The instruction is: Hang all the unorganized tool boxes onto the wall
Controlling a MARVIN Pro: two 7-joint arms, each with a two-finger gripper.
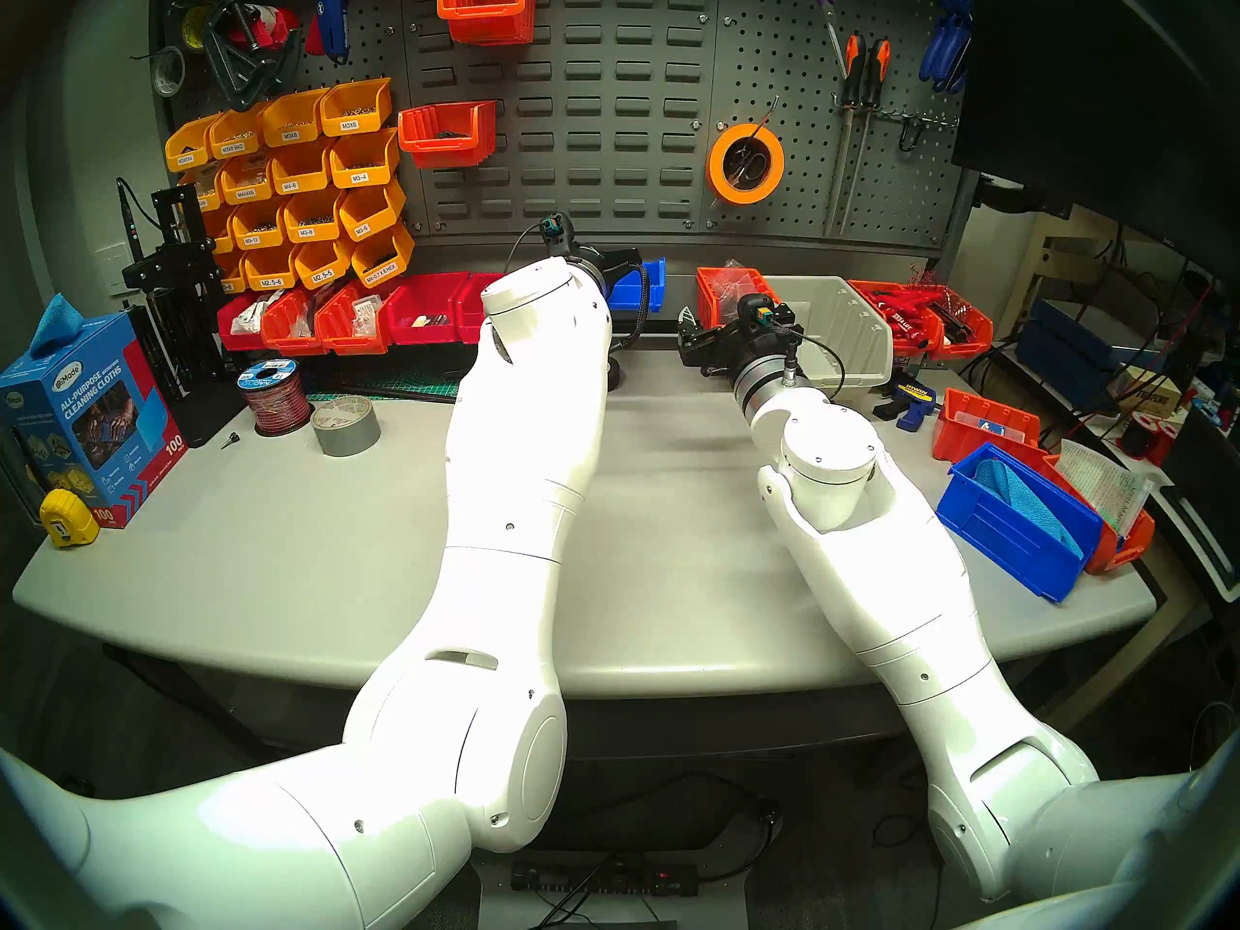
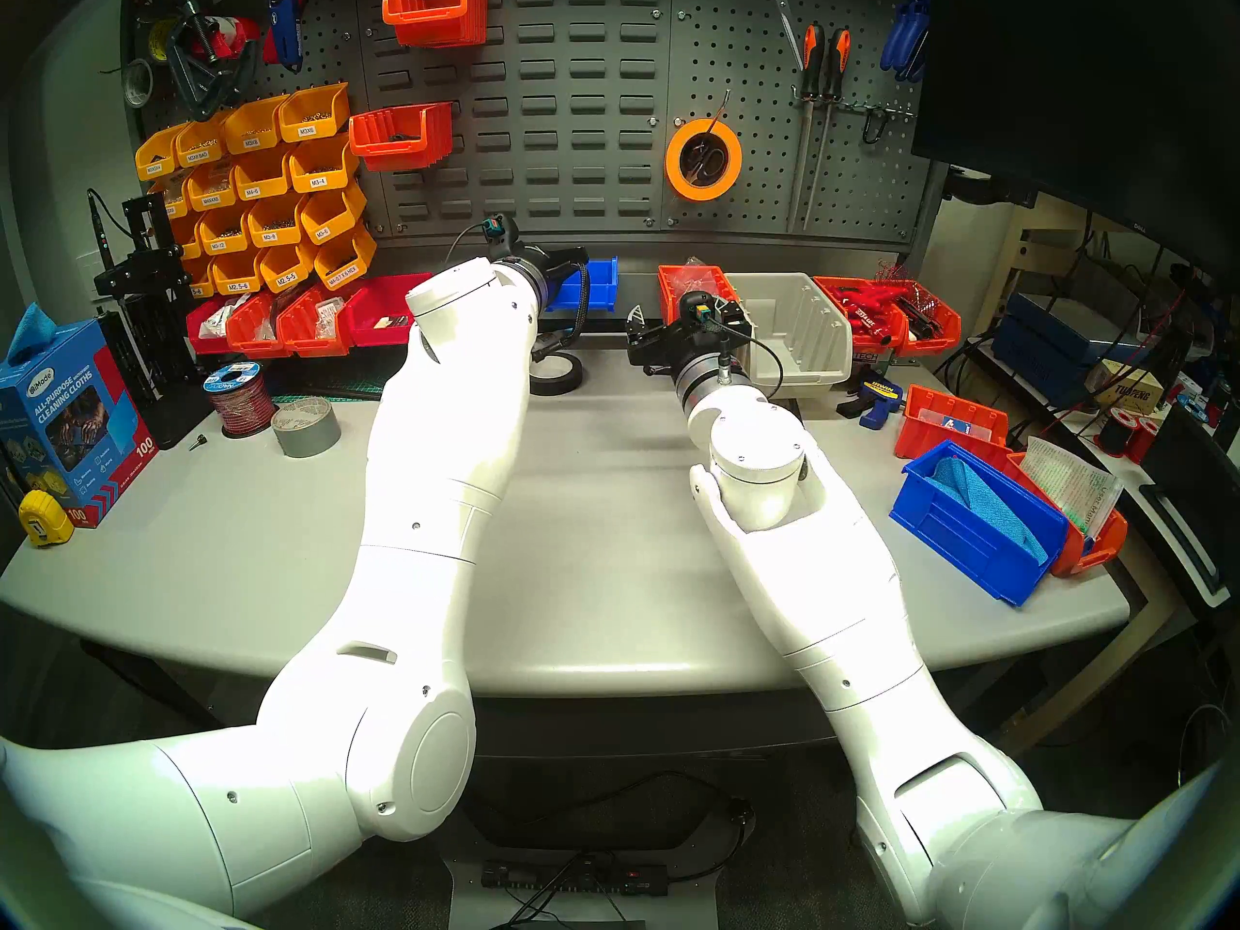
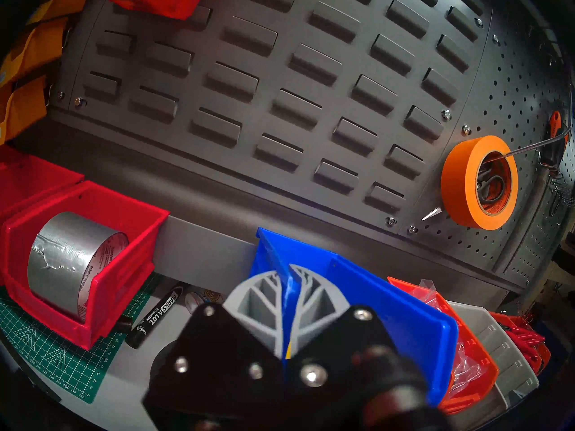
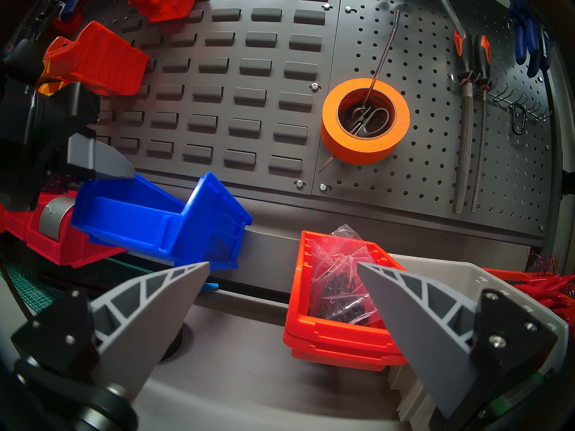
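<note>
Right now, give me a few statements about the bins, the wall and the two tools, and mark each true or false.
1. The left tool is shut on a wall of the blue bin. True.
2. The right tool holds the orange bin of bagged parts. False: it is open and empty.
3. The blue bin already hangs on the louvred panel. False: it is tilted in front of the pale rail below the slots.
4. Orange tape hangs on the pegboard. True.

Even overhead light; glare whitens the arm shells point(image 1: 530, 398). Fisheye bending and a dark rim mark every view. The left wrist's near gripper mount point(image 3: 273, 368) is blurred.
</note>
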